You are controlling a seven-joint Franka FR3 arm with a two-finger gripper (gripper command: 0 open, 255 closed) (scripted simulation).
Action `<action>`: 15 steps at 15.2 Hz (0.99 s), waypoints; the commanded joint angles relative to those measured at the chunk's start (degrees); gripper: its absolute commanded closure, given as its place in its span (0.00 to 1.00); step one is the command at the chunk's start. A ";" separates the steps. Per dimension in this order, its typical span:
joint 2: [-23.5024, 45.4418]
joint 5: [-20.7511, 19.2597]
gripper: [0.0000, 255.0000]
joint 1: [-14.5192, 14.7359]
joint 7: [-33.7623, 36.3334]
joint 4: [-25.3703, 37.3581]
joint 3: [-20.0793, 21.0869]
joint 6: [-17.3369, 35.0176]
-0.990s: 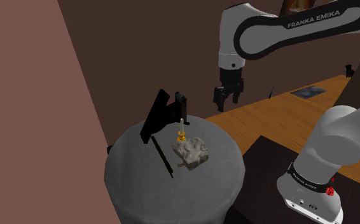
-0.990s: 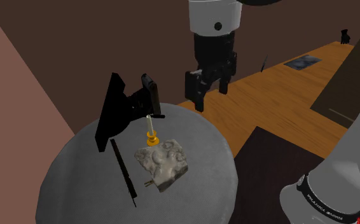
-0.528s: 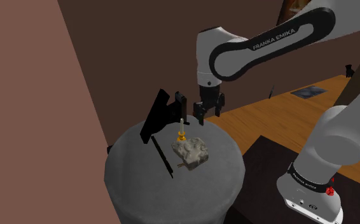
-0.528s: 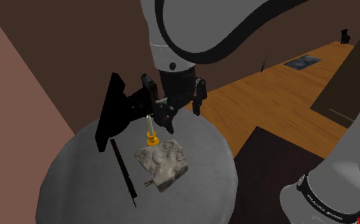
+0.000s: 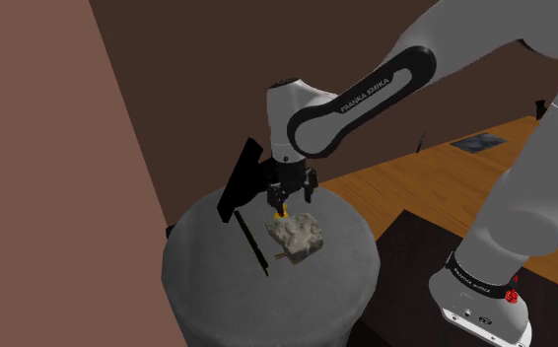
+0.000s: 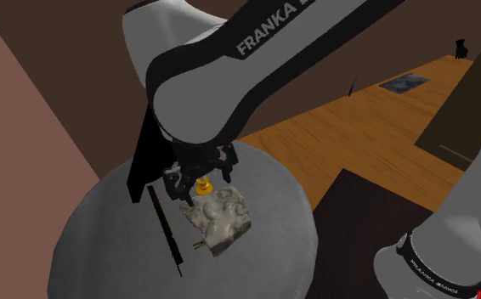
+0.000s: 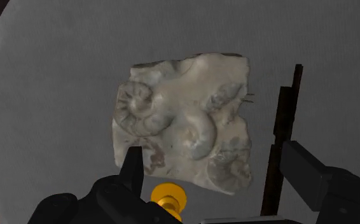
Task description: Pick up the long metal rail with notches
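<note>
Round grey table (image 5: 208,286) carrying four items. The long dark rail (image 5: 252,242), its stepped outline visible in the wrist view (image 7: 280,127), lies flat on the table top just beside a fossil-marked stone block (image 5: 297,235), on the block's side toward the shoulder view's left. One end of the rail lies near the foot of a leaning black panel (image 5: 238,179). The black gripper (image 5: 289,187) hovers over a small orange pin (image 5: 281,210) at the block's far edge. Its fingers are spread wide and hold nothing. The rail is not touched.
</note>
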 commanded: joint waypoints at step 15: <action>31.89 -12.46 0.00 8.01 17.15 21.98 -2.57 6.92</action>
